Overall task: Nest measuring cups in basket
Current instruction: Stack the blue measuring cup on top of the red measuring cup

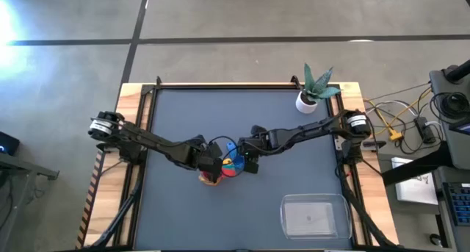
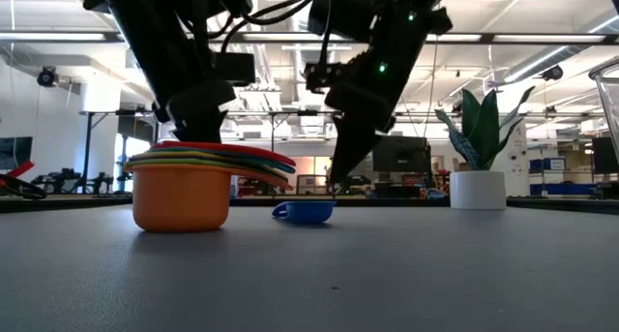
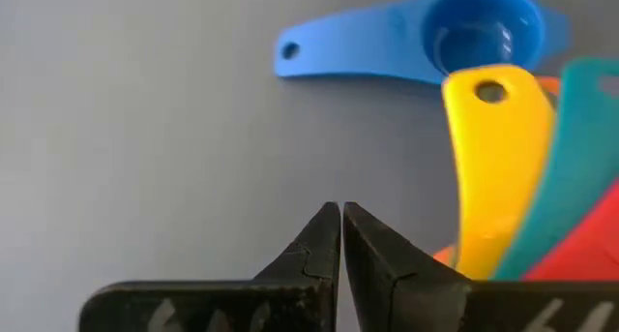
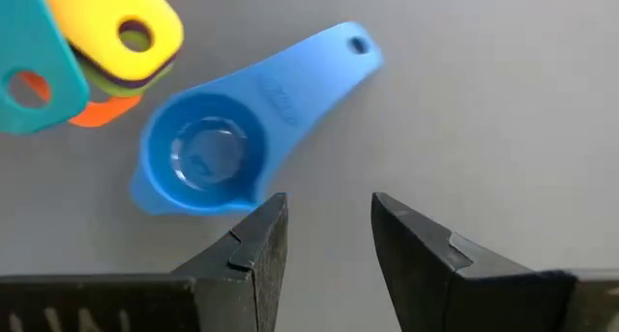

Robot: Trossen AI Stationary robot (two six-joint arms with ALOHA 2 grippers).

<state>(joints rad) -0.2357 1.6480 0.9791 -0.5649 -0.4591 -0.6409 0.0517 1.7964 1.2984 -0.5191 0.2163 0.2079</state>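
Note:
Several measuring cups sit nested in a stack (image 2: 184,187) (image 1: 217,175), orange at the bottom, with their yellow, teal and red handles fanned out. The small blue cup (image 2: 305,211) (image 4: 203,158) rests alone on its base beside the stack, handle flat toward the table. My left gripper (image 3: 341,216) (image 1: 211,164) is shut and empty, hovering over the bare table next to the fanned handles. My right gripper (image 4: 329,211) (image 2: 338,182) is open, pointing down just beside the blue cup's bowl. The clear basket (image 1: 314,214) stands at the table's near right. My right gripper comes from above, slanting down, with one fingertip (image 4: 266,216) right at the rim of the blue cup's bowl (image 4: 237,198). I cannot tell whether it touches. The cup stands upright on the table.
A white plant pot (image 1: 307,101) with a spiky plant stands near the far right corner. The two arms meet close together at mid-table. The dark table surface (image 1: 183,112) is open toward the far left and near left.

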